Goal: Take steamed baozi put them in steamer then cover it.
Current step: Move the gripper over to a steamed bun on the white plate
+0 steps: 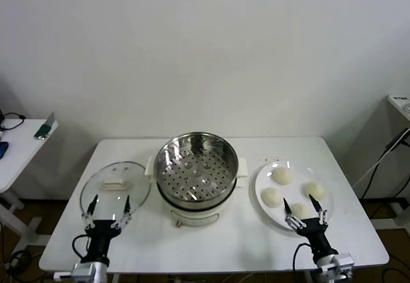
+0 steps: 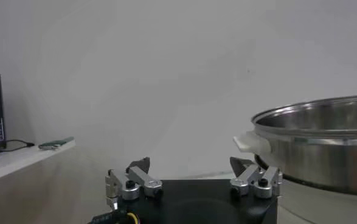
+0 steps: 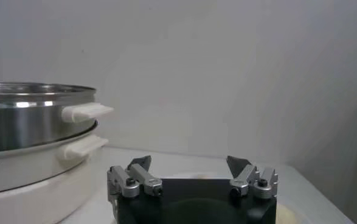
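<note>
The steel steamer [image 1: 196,168] stands empty on its white pot base at the table's middle; it also shows in the left wrist view [image 2: 324,140] and in the right wrist view [image 3: 32,122]. Several cream-white baozi [image 1: 282,176] lie on a white plate [image 1: 262,184] to its right. The glass cover [image 1: 115,187] with a cream handle lies flat on the table to its left. My left gripper [image 1: 109,205] [image 2: 190,165] is open at the cover's near edge. My right gripper [image 1: 301,205] [image 3: 189,163] is open at the plate's near edge, over the nearest baozi.
The white table [image 1: 211,244] ends close behind both grippers at the near edge. A small white side table [image 1: 19,148] with a green object stands at the far left. A white wall stands behind.
</note>
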Available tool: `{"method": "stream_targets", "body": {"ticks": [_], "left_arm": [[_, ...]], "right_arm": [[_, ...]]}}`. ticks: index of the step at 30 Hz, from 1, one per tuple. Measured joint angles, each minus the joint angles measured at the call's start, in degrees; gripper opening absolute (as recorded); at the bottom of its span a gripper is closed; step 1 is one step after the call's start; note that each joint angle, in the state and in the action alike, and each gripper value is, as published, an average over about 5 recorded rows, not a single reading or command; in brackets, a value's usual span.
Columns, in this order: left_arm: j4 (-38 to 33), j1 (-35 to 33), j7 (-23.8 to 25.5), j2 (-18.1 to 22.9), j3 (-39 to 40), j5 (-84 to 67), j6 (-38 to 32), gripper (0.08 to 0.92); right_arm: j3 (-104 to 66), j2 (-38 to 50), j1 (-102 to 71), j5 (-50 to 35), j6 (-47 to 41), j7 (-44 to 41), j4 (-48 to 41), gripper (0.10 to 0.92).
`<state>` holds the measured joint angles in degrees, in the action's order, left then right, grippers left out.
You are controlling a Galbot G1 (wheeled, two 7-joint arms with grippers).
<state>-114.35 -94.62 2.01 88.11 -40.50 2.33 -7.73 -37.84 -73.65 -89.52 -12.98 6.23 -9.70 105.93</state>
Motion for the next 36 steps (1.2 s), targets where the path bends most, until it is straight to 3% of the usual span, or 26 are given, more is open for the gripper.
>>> {"method": "stream_targets", "body": {"ticks": [9, 24, 36], "left_arm": [[-0.8, -0.7, 0.0, -0.3, 0.3, 0.6, 0.0, 0.823], [-1.7, -1.6, 0.2, -1.9, 1.3, 0.9, 0.7, 0.823], [-0.7, -1.4, -0.2, -2.9, 0.9, 0.3, 1.3, 0.823]], "right_arm": [[0.3, 9.7, 4.8, 1.6, -7.9, -7.2, -1.5, 0.823], [17.6, 35.5, 30.5, 8.1, -12.9, -33.0, -17.2, 0.823], [51.3, 38.1, 67.6, 13.6, -11.9, -50.2, -34.8, 0.823]]}}
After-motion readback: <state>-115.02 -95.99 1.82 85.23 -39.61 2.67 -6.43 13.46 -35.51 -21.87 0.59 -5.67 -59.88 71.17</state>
